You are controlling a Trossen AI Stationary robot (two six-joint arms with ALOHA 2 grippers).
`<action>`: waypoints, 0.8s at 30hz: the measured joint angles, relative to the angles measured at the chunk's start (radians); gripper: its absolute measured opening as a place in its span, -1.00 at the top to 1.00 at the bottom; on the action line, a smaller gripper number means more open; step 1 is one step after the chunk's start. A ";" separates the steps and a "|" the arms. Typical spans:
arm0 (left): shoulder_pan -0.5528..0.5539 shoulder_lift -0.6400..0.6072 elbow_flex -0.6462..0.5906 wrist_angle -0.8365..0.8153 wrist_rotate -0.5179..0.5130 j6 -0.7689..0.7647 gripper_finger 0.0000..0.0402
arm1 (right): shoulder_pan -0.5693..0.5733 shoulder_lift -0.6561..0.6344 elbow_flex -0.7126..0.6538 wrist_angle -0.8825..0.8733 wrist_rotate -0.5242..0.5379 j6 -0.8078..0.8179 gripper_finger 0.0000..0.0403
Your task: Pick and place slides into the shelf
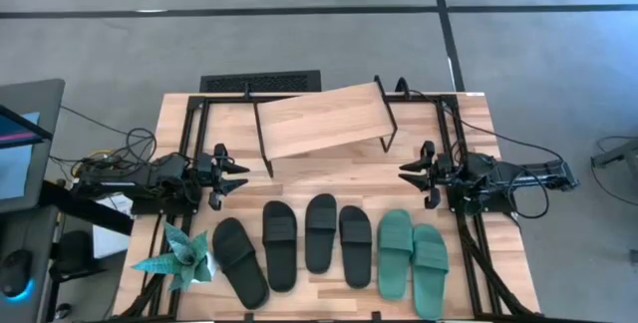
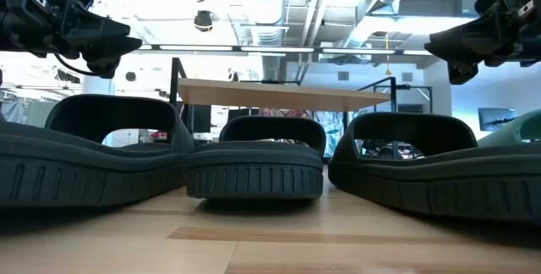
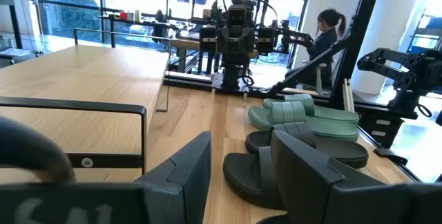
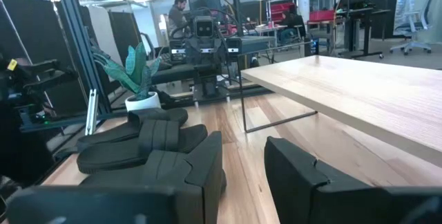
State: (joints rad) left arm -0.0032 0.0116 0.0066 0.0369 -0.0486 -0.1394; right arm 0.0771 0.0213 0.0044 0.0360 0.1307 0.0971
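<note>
Your left end effector (image 1: 239,175) hangs above the counter (image 1: 329,168) at its left edge, fingers spread and holding nothing. Your right end effector (image 1: 409,171) mirrors it at the right edge, fingers likewise parted and empty. Between them, toward the far edge, stands the shelf (image 1: 321,119), its slanted plank bare. The slides (image 1: 324,245) lie in a row along the near edge: four black ones (image 1: 280,243), then two teal ones (image 1: 412,255) to the right. A paper plant (image 1: 181,255) sits at the row's left end.
</note>
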 joint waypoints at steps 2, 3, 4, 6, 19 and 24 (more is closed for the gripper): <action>0.000 0.000 0.000 0.000 0.000 0.000 0.31 | 0.000 0.000 0.000 0.000 0.000 0.000 0.52; 0.000 0.000 0.000 0.000 0.000 0.000 0.31 | 0.000 0.000 0.000 0.000 0.000 0.000 0.52; 0.000 0.000 0.000 0.000 0.000 0.000 0.31 | 0.000 0.000 0.000 0.000 0.000 0.000 0.52; 0.000 0.000 0.000 0.000 0.000 0.000 0.31 | 0.000 0.000 0.000 0.000 0.000 0.000 0.52; 0.000 0.000 0.000 0.002 -0.001 -0.002 0.31 | 0.000 0.000 0.000 0.000 0.000 0.000 0.52; 0.000 0.000 0.000 0.071 -0.053 -0.075 0.31 | 0.000 0.000 0.000 0.000 0.000 0.000 0.52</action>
State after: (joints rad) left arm -0.0029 0.0116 0.0064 0.1077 -0.1017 -0.2145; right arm 0.0772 0.0216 0.0044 0.0360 0.1310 0.0971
